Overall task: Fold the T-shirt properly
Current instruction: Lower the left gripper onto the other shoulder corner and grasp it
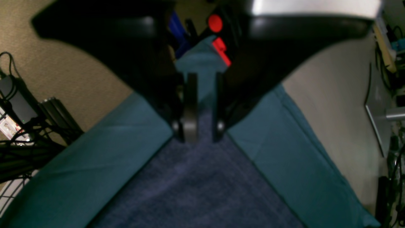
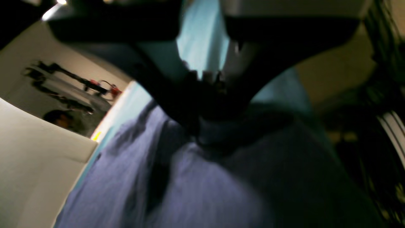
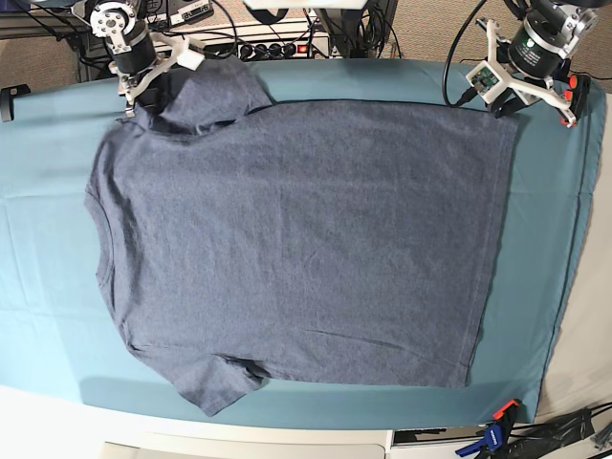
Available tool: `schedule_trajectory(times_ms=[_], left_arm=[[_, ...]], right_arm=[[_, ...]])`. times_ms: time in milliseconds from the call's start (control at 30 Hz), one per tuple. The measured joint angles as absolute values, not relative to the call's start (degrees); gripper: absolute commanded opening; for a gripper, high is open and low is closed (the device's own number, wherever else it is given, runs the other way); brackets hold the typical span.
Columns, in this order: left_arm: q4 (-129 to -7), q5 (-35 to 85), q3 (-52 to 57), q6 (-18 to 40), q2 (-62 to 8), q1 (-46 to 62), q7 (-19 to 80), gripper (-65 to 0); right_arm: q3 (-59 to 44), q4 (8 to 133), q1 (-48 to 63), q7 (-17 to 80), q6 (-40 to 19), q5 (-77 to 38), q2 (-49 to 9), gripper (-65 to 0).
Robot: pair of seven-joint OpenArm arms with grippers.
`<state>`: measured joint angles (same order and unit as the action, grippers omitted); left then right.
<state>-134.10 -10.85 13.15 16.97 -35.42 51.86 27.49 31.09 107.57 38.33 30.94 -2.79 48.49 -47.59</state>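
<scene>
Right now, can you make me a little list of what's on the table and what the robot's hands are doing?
Shirt: T-shirt lying flat, plain side up
Underneath: teal table cloth
Right gripper: shut on the shirt near the shoulder and sleeve
Left gripper: above the shirt's hem corner, jaws slightly apart
Extra: blue and orange clamp on the table's near edge

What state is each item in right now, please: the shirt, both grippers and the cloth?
T-shirt: spread flat, plain side up, not yet folded.
Left gripper: part-closed above the shirt's hem corner.
Right gripper: shut on the fabric near the sleeve.
Table cloth: laid flat under the shirt, lightly creased.
</scene>
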Motion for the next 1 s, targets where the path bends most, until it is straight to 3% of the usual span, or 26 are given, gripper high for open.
schedule_trajectory(times_ms=[133,300,500,667,767,1000], left_arm=[[-134.1,-10.0,13.1,17.2,-35.4,51.9,27.9,-55.2],[-134.1,-9.7,13.1,21.5,-35.4,52.0,29.1,-50.5],[-134.1,-8.7,13.1,21.7,-35.4,52.2,29.4,-50.4],[-134.1,-8.6,13.1,23.1,-35.4,52.2,29.5,-43.2],[-134.1,-8.5,13.1,26.0,-35.7,52.2,29.6,-43.2],[-133.9,-8.9,13.1,26.0,-37.1,52.2,27.4,-43.2]], right_arm=[[32.4,111.4,38.7,27.0,-3.9,47.0,-46.5,-65.0],[32.4,112.7,38.9,27.0,-4.4,46.5,-46.7,-65.0],[31.2,112.8,39.0,27.5,-4.8,46.4,-46.7,-65.0],[27.0,112.8,39.0,28.1,-5.3,45.2,-46.7,-65.0],[24.3,112.8,39.0,28.3,-5.5,44.6,-46.7,-65.0],[20.4,112.8,39.0,28.3,-5.4,44.2,-46.7,-65.0]])
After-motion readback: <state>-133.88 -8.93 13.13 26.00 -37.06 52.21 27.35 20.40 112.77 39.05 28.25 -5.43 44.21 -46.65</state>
